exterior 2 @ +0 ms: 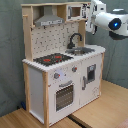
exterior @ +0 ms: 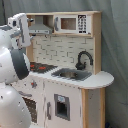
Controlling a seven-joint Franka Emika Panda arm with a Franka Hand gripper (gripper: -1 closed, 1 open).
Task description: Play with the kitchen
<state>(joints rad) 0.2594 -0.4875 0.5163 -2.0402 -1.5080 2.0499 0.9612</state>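
One arm (exterior 2: 112, 22) hovers beside the kitchen (exterior 2: 60, 70) (microwave (exterior: 70, 23) level); gripper opening can't be told.

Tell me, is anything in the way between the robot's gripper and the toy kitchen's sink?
Nothing visible blocks it. The gripper hangs up by the microwave shelf, and the sink lies below on the countertop. Only the black tap rises behind the sink, off to the second exterior view's left, so the way down looks open.
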